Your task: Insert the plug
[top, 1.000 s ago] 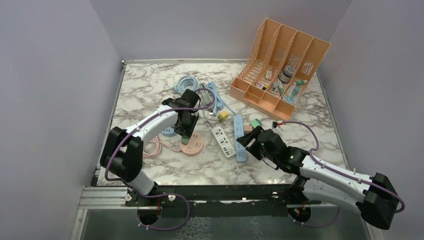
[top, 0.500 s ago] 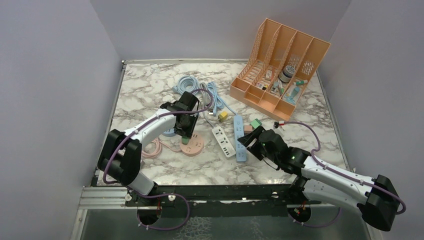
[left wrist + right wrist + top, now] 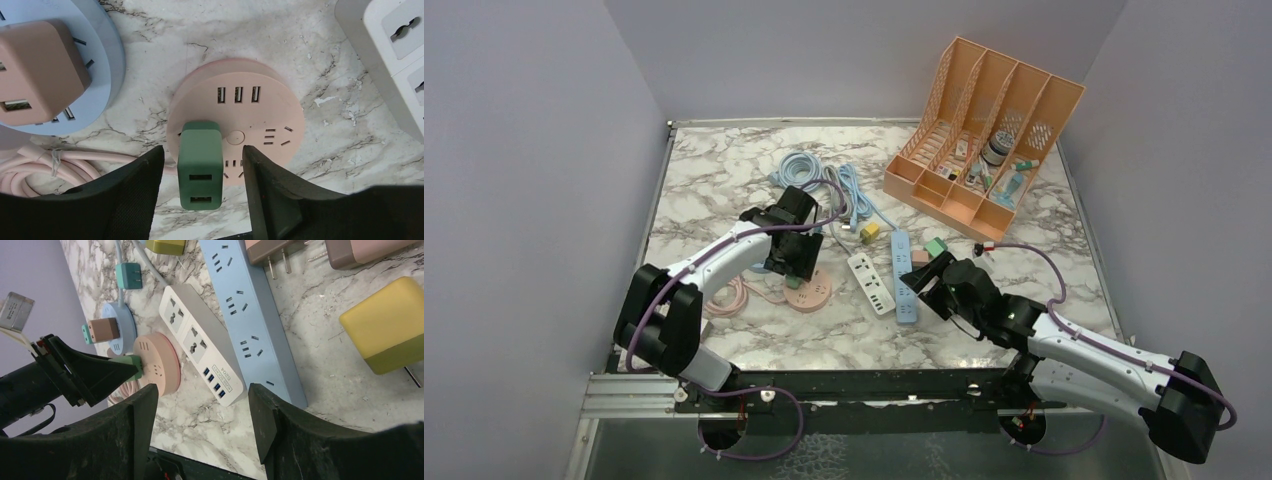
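Observation:
A green plug (image 3: 200,170) stands upright in the round pink socket hub (image 3: 250,115), left of the hub's centre. My left gripper (image 3: 202,149) is open around the plug, with a gap on each side and no touch. In the top view the left gripper (image 3: 794,258) hangs over the pink hub (image 3: 812,293). My right gripper (image 3: 932,283) is open and empty, low over the table by the blue power strip (image 3: 904,275). The right wrist view shows the hub (image 3: 155,362) with the green plug (image 3: 131,362) under the left fingers.
A round blue hub (image 3: 60,75) holding a brown adapter lies left of the pink hub. A white power strip (image 3: 870,282), a yellow charger (image 3: 390,325), loose adapters and coiled cables (image 3: 809,170) lie nearby. An orange file rack (image 3: 984,130) stands at the back right.
My left arm has shifted a little and its wrist has turned slightly over the pink hub. The right arm has barely moved.

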Action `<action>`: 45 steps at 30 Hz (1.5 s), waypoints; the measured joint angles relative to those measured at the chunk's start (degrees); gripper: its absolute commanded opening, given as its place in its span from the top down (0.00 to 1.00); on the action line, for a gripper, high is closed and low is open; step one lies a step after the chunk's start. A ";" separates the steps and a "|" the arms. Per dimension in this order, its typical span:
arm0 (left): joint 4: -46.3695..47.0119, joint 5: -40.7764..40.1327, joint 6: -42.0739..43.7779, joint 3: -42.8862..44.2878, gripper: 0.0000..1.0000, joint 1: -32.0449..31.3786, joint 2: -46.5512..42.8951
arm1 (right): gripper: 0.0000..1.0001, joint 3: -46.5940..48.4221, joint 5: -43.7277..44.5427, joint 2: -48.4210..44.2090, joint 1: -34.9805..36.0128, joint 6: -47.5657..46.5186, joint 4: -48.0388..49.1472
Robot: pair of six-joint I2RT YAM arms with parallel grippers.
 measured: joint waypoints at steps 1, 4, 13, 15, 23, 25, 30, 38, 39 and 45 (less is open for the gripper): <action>-0.26 0.00 0.04 0.00 0.39 0.00 -0.24 | 0.33 0.00 0.00 0.00 0.00 0.00 0.00; -1.11 0.00 0.22 0.00 0.44 0.00 -0.92 | 0.33 0.00 0.00 0.00 0.00 0.02 0.00; -4.11 -0.15 0.48 0.04 0.91 0.00 -1.01 | 0.33 0.00 0.00 0.02 0.00 0.17 0.02; -4.33 -0.13 0.61 0.17 1.00 0.00 -1.01 | 0.33 0.00 0.00 0.04 0.00 0.17 0.04; -5.99 -0.17 0.76 2.21 1.00 -0.02 1.64 | 0.33 0.00 0.00 0.22 0.00 0.24 0.04; -6.62 -0.15 0.48 2.86 1.00 -0.02 2.45 | 0.33 0.00 0.02 0.22 0.00 0.33 0.04; -7.48 -0.68 -0.63 3.72 1.00 -0.24 4.13 | 0.34 0.00 0.55 0.22 0.00 0.42 0.02; -6.16 -1.86 -3.65 1.70 1.00 -1.20 4.07 | 0.34 0.57 1.70 0.92 0.00 -0.13 -0.76; -5.38 -1.86 -4.17 0.87 1.00 -1.20 3.37 | 0.34 0.87 1.86 1.20 0.00 -0.31 -1.14; -1.81 -1.84 -6.58 -2.05 1.00 -1.20 1.14 | 0.34 2.27 2.71 2.34 0.00 -1.49 -1.42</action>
